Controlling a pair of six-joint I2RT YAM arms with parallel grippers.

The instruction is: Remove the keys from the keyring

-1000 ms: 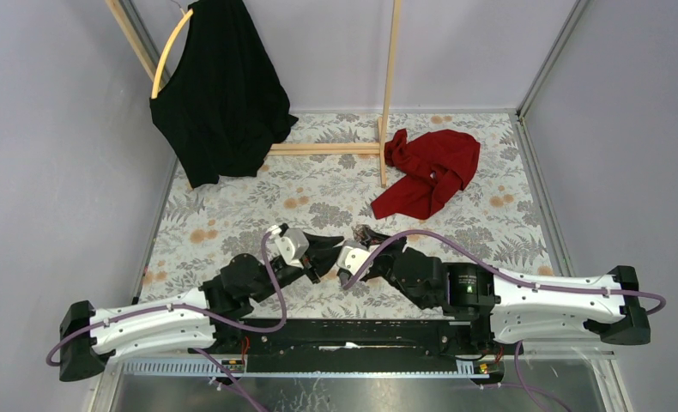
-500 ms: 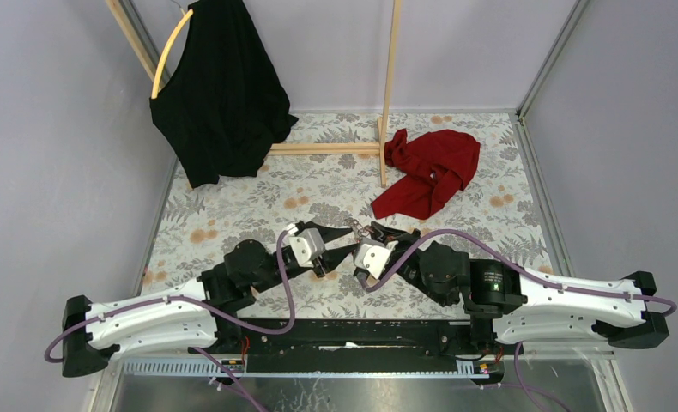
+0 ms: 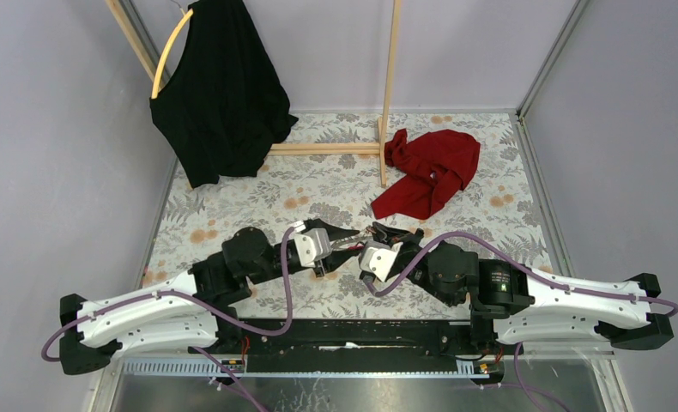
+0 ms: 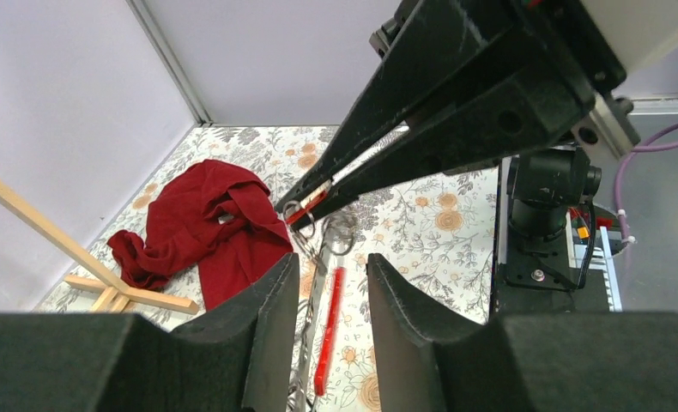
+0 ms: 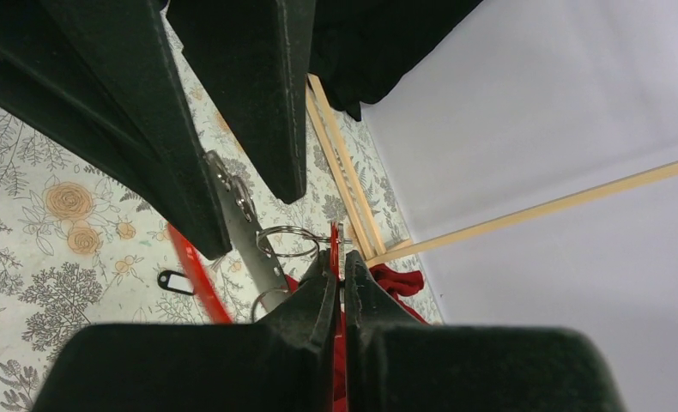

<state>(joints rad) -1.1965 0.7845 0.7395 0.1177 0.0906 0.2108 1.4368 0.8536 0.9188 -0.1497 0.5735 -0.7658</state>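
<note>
left gripper [image 4: 333,264]: jaws stood apart, keyring [image 4: 328,322] strap ran through the gap | right gripper [image 5: 340,266]: jaws were together, clamped on red-tagged key [image 5: 335,240] | place: both jaw tips sat close together at centre of overhead view, above floral table [image 3: 233,206] | metal rings [image 5: 286,241] hung just beside right jaws

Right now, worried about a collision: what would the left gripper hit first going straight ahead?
Probably the keyring strap between its fingers, then the right gripper just beyond; depth is unclear.
</note>
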